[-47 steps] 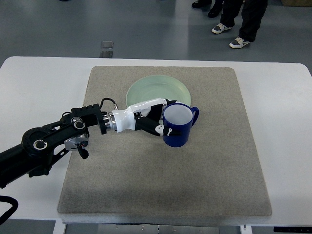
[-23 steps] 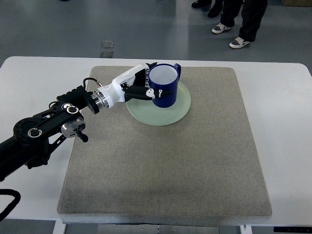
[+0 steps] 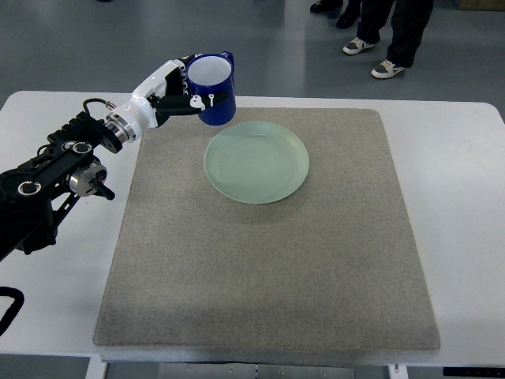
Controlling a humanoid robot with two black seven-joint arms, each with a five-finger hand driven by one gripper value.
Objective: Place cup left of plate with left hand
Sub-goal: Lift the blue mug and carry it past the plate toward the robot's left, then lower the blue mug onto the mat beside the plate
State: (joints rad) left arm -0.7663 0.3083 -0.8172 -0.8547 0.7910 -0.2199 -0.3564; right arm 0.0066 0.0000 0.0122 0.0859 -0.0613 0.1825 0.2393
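left hand: left hand point(image 3: 175, 93) up in the upper left of the frame, fingers point(image 3: 193, 101) wrapped round the blue cup point(image 3: 211, 88), arm coming in from the left edge.
cup: held upright w/ opening up, looks lifted off the surface, sitting above-left of the plate in frame. prob carried high so it clears the plate rim on the way over, imo.
cup contents: white inside, nothing in it afaict.
plate: pale green plate point(image 3: 256, 161) flat on the grey mat point(image 3: 268, 260), centre-top, empty.
table: white table point(image 3: 461, 158) under the mat.
target spot: bare mat left of plate, cup not down there yet.
bg: people's legs & shoes point(image 3: 377, 47), top right.
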